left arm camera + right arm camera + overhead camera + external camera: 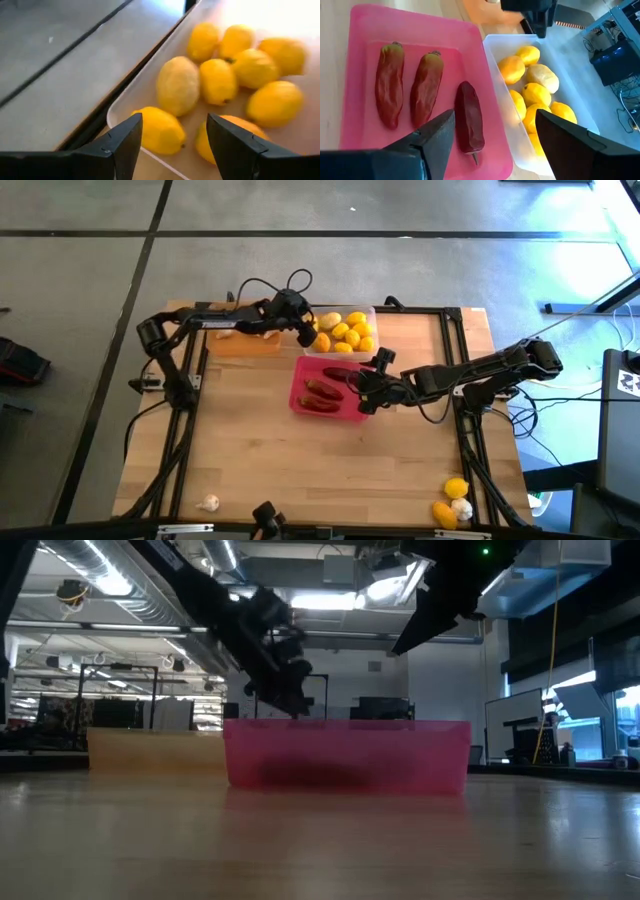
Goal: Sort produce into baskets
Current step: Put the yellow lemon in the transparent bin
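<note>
The clear tray [368, 312] holds several yellow lemons [215, 80]. My left gripper [172, 145] hovers open above the tray's left end [310, 332], and nothing is between its fingers; the lemons lie in the tray below it. The pink tray [365, 25] holds three dark red chili peppers [425, 87] lying flat on its floor. My right gripper [492, 142] hangs open over the pink tray's right part [366, 395], clear of the peppers. The orange tray [245, 345] stands left of the clear one.
A garlic bulb [208, 502] lies loose at the table's near left corner. Two lemons [456, 487] and a garlic bulb [462, 507] lie at the near right corner. The three trays stand close together at the far middle. Bare wood stretches between them and the near edge.
</note>
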